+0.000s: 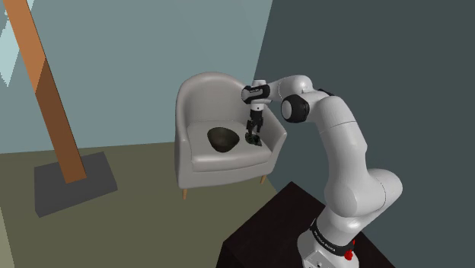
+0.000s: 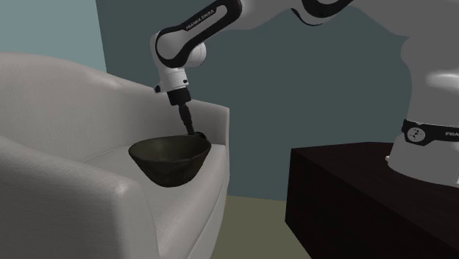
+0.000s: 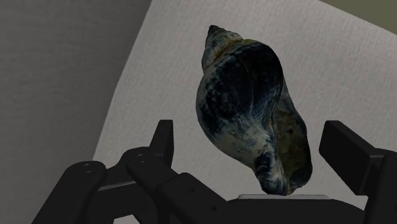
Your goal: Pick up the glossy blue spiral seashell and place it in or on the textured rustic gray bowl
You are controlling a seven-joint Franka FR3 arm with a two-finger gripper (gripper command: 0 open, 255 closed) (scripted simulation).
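two fingers [image 3: 164, 137] of the gripper [image 3: 253, 133] stand apart around the dark blue seashell [image 3: 245, 108] on the white armchair [image 1: 205, 91] seat beside the dark bowl [image 2: 169, 156], and the arm [image 2: 200, 26] reads "franka emika".

The light was soft and rather dim, with a hard-edged shadow across the orange post. The pale armchair [image 1: 228, 160] took gentle shading, and in the wrist view its seat was brighter than its side. The bowl [image 1: 222, 138] was nearly black inside. The shell [image 3: 248, 121] looked dark with a faint sheen. The white arm [image 1: 346, 145] bore mild highlights, and the wall [image 1: 396, 46] behind it lay in shade.
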